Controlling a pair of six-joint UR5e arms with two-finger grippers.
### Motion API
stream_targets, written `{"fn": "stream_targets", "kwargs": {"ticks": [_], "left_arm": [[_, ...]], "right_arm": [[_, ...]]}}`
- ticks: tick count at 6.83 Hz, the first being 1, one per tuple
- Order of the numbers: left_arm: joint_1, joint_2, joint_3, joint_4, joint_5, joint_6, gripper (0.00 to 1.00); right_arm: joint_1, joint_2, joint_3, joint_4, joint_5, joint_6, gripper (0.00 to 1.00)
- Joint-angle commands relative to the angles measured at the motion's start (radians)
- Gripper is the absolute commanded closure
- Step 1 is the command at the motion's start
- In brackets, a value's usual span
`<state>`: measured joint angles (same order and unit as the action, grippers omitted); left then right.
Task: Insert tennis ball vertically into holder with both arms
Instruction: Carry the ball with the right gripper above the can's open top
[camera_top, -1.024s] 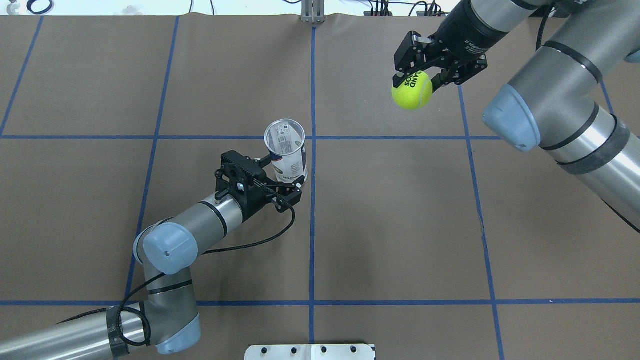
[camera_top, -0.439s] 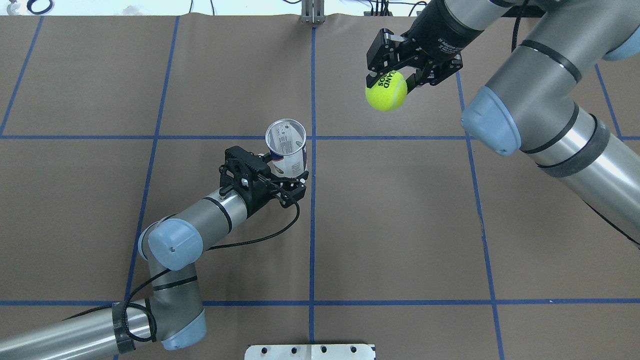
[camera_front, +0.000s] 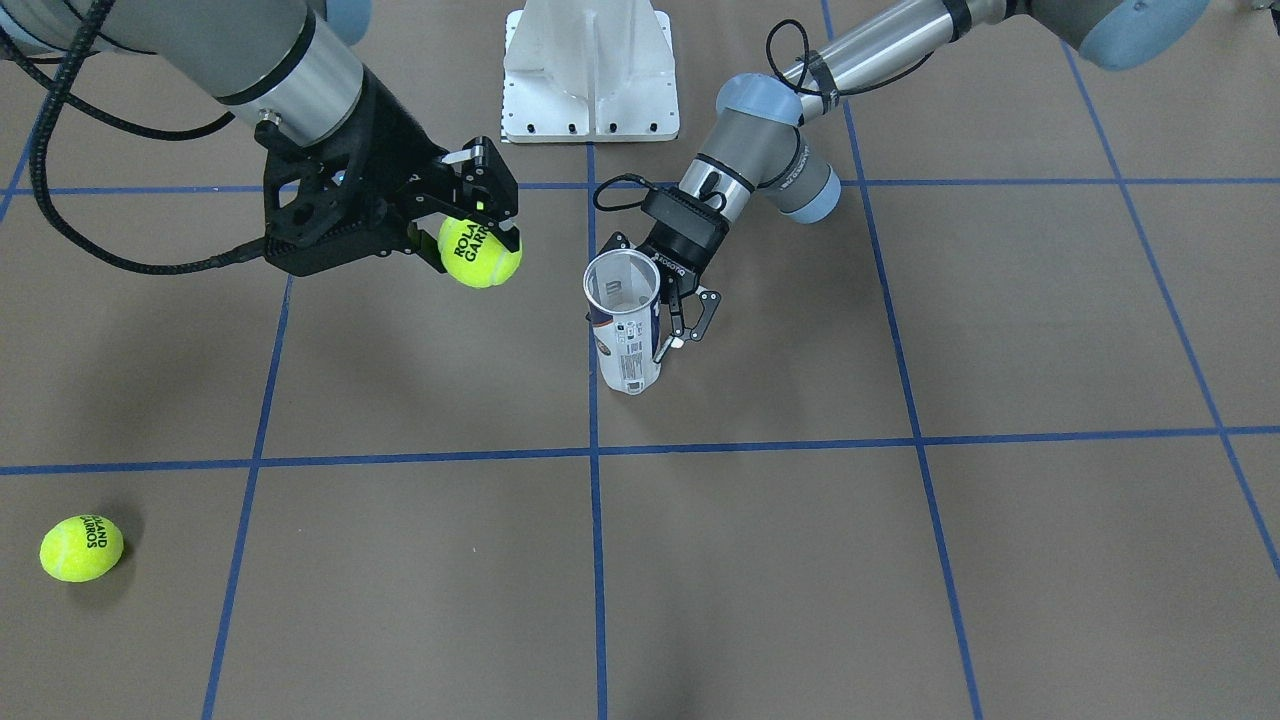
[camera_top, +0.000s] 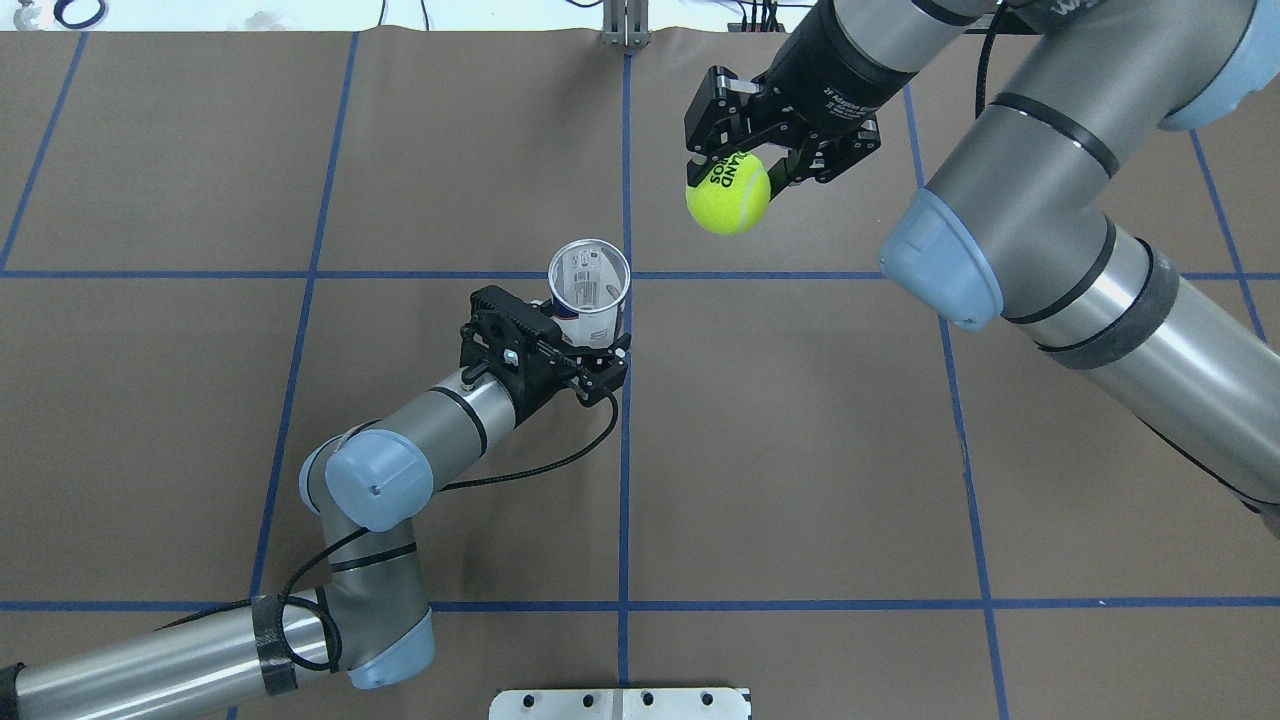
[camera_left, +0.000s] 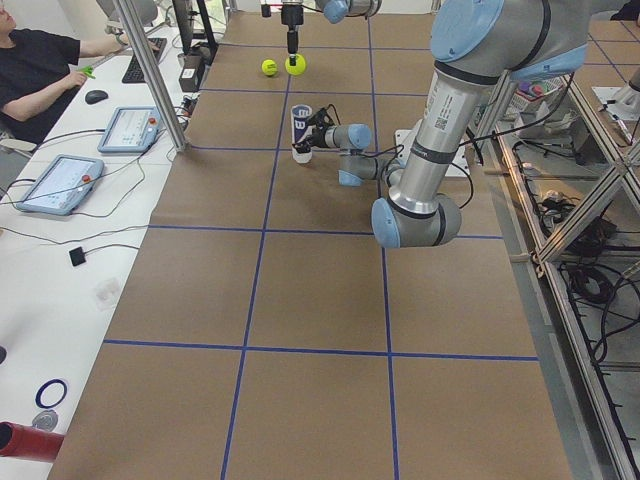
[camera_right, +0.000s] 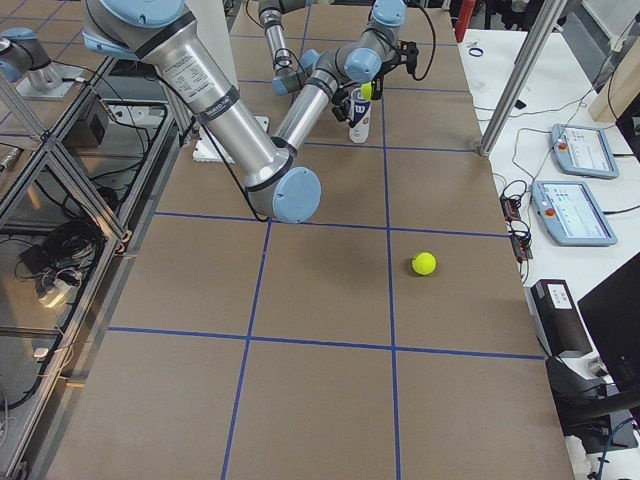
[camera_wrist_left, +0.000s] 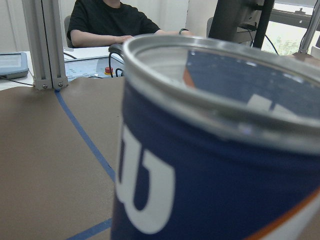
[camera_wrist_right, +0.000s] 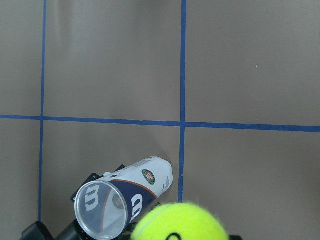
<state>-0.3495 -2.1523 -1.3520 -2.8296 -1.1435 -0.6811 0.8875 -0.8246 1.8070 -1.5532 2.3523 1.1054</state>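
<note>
Holding tennis ball (camera_top: 728, 195) clamped in right gripper (camera_top: 738, 168), aloft near holder (camera_top: 590, 290), not yet over mouth. Holder stands upright near centre of table (camera_top: 800, 450), left gripper (camera_top: 588, 342) open round it. Likely approach step; next: centre ball above rim, lower straight, release.

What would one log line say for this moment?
left claw: open round upright clear plastic tube | right claw: shut on yellow tennis ball | ball: not yet over tube

Overhead and front-facing views look down from opposite sides, sharing the holder (camera_top: 589, 290); wrist cameras sit close.
</note>
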Motion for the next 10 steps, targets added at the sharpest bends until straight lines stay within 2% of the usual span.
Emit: {"fn": "stream_targets", "kwargs": {"ticks": [1, 2, 3, 7, 9, 10], "left_arm": [[-0.005, -0.003, 0.005, -0.001, 0.001, 0.000, 0.01], [-0.008, -0.003, 0.005, -0.002, 0.004, 0.000, 0.01], [-0.009, -0.001, 0.005, -0.010, 0.046, 0.000, 0.02], [-0.009, 0.000, 0.005, -0.011, 0.048, 0.000, 0.10], [-0.009, 0.002, 0.005, -0.013, 0.048, 0.000, 0.21], [-0.009, 0.000, 0.005, -0.013, 0.048, 0.000, 0.21]], "right_arm": [[-0.042, 0.041, -0.002, -0.001, -0.033, 0.053, 1.00], [-0.051, 0.047, -0.002, -0.001, -0.036, 0.053, 1.00], [-0.073, 0.054, -0.003, -0.001, -0.059, 0.057, 1.00], [-0.137, 0.079, -0.009, -0.001, -0.117, 0.088, 1.00], [-0.143, 0.087, -0.017, 0.001, -0.125, 0.114, 1.00], [-0.145, 0.113, -0.050, 0.002, -0.148, 0.126, 1.00]]}}
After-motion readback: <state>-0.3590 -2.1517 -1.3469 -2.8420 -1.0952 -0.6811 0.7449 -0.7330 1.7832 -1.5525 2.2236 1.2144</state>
